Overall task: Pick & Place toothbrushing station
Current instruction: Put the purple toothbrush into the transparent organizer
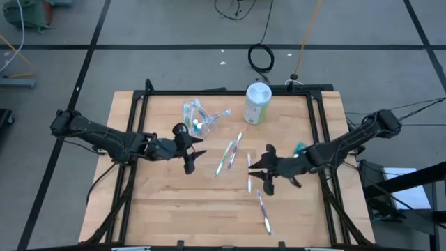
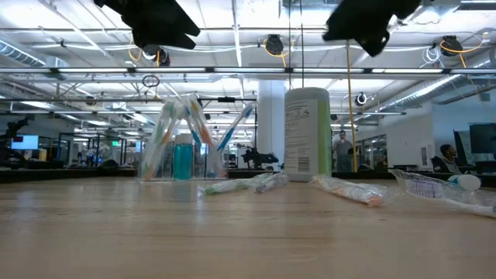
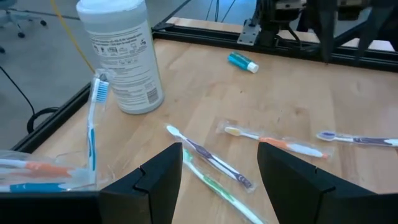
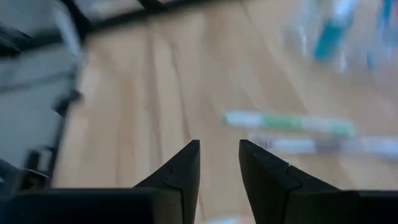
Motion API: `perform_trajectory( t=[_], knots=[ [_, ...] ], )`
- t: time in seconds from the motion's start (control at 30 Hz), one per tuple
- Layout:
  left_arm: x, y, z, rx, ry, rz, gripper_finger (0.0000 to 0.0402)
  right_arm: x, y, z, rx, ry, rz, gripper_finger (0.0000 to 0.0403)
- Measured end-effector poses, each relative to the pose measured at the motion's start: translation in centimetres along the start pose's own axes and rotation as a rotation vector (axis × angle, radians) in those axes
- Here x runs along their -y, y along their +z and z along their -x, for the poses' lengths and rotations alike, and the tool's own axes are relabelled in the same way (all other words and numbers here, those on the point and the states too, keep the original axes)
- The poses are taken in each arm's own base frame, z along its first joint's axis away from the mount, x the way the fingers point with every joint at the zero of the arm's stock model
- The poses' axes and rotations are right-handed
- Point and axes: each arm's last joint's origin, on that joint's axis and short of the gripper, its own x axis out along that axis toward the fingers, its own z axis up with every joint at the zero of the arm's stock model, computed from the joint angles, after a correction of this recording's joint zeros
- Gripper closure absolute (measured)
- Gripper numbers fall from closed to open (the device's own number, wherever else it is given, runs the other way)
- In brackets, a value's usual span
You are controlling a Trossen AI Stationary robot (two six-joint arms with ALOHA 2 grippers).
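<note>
The clear cup (image 1: pixel 196 116) of the toothbrushing station sits toward the far-left part of the wooden tabletop (image 1: pixel 167 202), left of the tall pale-green canister (image 1: pixel 257 103). In the low view the cup (image 2: pixel 181 151) stands with brushes fanning out of it, one blue-handled brush (image 2: pixel 235 128) leaning toward the canister (image 2: pixel 307 135); the high view shows it only as a clear tangle, so whether it is fully upright cannot be told there. Several toothbrushes lie loose across the middle of the tabletop: a pair (image 1: pixel 229 154) with long axes running from far-right to near-left, another wrapped one (image 1: pixel 249 171) lying roughly front to back, and one (image 1: pixel 263 212) nearer the front edge. The left claw (image 1: pixel 189 150) hovers just near-side of the cup, its arm reaching in from the left edge, fingers spread apart with a wide gap in its wrist view (image 3: pixel 220 180). That wrist view shows a small teal tube (image 3: pixel 242 61) lying by the far rail and an orange-handled brush (image 3: pixel 273 142) in wrapping. The right claw (image 1: pixel 265 172) hangs over the loose brushes right of centre, its arm coming in from the right edge; its fingers stand a narrow way apart in its own view (image 4: pixel 219 180), pinching nothing, above the orange-handled brush. The low view shows both arms only as dark shapes overhead.
</note>
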Motion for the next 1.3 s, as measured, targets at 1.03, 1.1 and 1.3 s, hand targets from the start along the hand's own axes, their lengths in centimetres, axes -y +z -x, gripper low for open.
perform_trajectory(
  t=[1.03, 1.1, 1.3],
  knots=[
    [-0.9, 0.3, -0.4, 0.011, 0.036, -0.015, 0.0186, -1.9, -10.9, -5.2, -0.642, -0.035, -0.623, 0.0300],
    [-0.9, 0.3, -0.4, 0.011, 0.036, -0.024, 0.0186, -1.5, -11.6, -5.3, -0.622, -0.017, -0.588, 0.0300],
    [-0.9, 0.3, -0.4, 0.011, 0.043, -0.028, 0.0186, -0.9, -12.7, -5.4, -0.586, -0.001, -0.613, 0.0300]
  ],
)
